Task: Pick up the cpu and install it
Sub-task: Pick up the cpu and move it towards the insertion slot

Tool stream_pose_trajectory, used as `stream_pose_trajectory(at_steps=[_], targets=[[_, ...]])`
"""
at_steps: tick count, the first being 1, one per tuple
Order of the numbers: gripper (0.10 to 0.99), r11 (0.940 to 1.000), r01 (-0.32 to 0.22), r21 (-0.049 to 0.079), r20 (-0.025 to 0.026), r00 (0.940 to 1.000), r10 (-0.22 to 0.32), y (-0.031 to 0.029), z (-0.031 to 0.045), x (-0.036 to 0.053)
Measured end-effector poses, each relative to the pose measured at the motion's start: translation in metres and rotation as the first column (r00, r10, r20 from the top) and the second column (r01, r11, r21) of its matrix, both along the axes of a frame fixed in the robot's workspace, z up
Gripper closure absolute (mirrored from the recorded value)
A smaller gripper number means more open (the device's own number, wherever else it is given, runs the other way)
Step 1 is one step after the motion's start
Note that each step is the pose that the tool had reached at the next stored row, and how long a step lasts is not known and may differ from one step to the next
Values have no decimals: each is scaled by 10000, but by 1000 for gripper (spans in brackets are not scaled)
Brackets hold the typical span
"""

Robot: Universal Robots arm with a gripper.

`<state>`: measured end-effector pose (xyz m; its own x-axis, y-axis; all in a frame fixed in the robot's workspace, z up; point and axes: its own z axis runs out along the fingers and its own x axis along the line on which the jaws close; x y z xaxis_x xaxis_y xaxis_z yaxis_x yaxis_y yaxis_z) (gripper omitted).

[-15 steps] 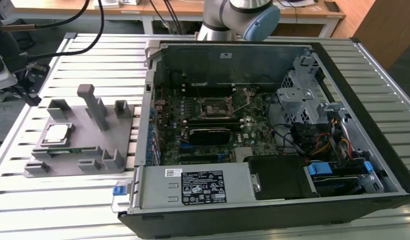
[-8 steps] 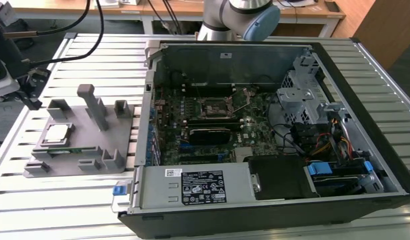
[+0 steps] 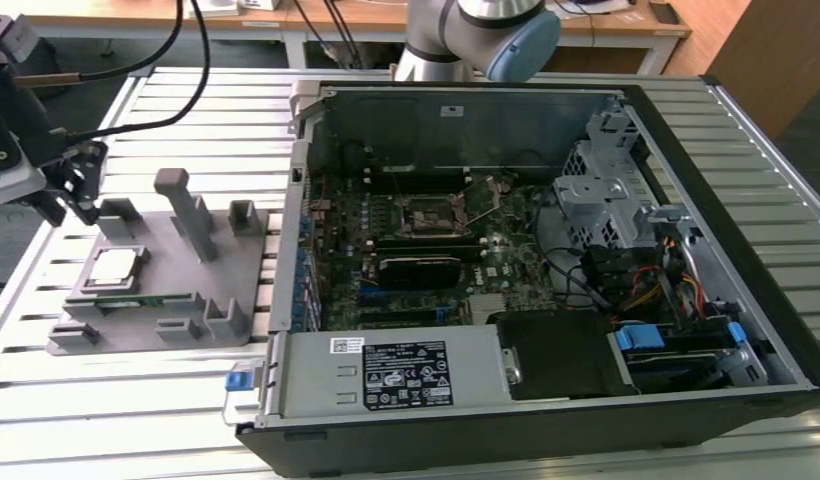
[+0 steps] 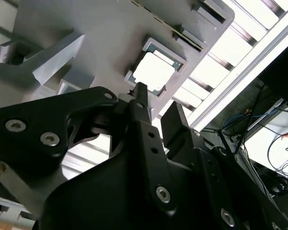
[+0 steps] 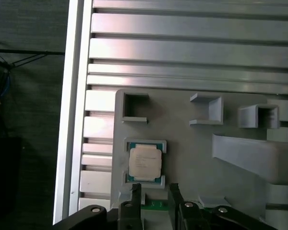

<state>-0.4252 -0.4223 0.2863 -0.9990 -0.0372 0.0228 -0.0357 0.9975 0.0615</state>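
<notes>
On the slatted aluminium table [image 5: 182,48] the cpu [image 5: 145,162] lies flat in a square pocket of the grey holder tray [image 5: 187,158], while the gripper [image 5: 154,189], fingers a little apart and empty, hovers near it and would best centre squarely over opposite edges before closing.

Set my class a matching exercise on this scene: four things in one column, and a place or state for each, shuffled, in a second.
1. cpu
2. gripper
3. computer case
4. grey holder

A. open, motherboard showing
B. in a square recess of the grey holder
C. near the cpu, fingers open, holding nothing
D. on the slatted table, at the exterior view's left of the case

Pairs: 1-B; 2-C; 3-A; 4-D
</notes>
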Motion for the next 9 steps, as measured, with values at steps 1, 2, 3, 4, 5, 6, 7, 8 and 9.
stream_pose_trajectory(at_steps=[1, 2, 3, 4, 5, 6, 7, 8, 9], targets=[[678, 10000, -2, 0, 0, 10000, 2, 0, -15, 0], [678, 10000, -8, 0, 0, 10000, 8, 0, -30, 0], [620, 10000, -12, 0, 0, 10000, 12, 0, -44, 0], [561, 10000, -14, 0, 1, 10000, 14, -1, -60, -1], [561, 10000, -15, 0, 1, 10000, 15, -1, -77, -3], [502, 10000, -14, -1, 1, 10000, 14, 0, -95, -6], [447, 10000, -13, -3, 3, 10000, 13, 0, -113, -11], [447, 10000, -13, -5, 6, 10000, 13, 0, -132, -17], [447, 10000, -12, -7, 9, 10000, 12, 0, -150, -26]])
